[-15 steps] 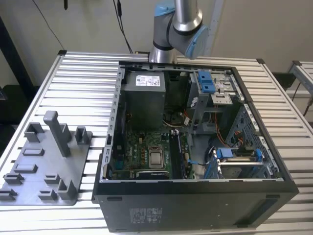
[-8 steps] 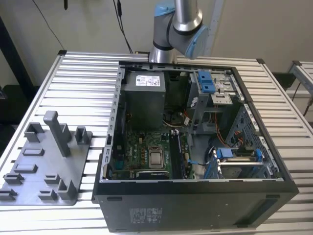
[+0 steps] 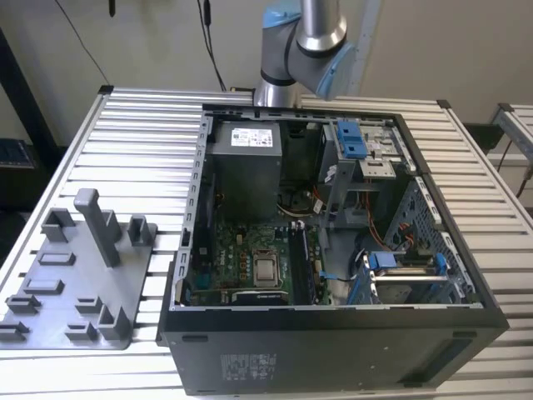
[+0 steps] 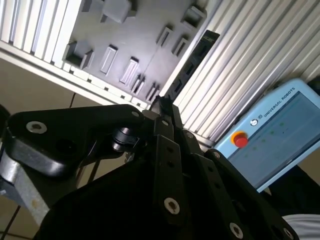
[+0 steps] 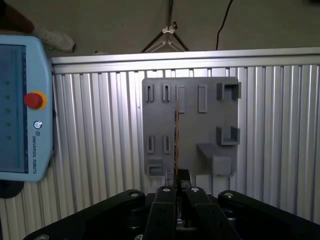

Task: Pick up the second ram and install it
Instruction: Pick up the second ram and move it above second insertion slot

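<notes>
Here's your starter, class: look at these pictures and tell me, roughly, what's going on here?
The robot's hand is shut on the second ram, holding the thin stick over the grey fixture tray on the slatted table. The open computer case sits beside the tray, on the exterior view's right of it. The ram is not yet in the case.

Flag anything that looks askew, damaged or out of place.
Nothing stands out. In the first wrist view the second ram runs straight out from the gripper that clamps it, in front of the gray fixture tray; no damage shows.
</notes>
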Robot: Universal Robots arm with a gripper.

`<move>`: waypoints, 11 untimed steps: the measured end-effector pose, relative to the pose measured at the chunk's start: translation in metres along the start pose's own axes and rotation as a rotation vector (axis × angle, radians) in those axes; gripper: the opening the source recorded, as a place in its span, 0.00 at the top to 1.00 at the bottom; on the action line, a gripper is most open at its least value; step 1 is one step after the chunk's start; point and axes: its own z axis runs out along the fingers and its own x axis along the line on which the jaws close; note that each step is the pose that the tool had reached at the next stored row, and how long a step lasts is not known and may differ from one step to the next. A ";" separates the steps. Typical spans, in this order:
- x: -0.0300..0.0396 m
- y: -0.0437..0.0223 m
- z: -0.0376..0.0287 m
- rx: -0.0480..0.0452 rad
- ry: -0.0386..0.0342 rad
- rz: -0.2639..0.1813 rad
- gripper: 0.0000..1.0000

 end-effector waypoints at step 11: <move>-0.0029 -0.0449 0.0005 0.0000 -0.0001 -0.001 0.86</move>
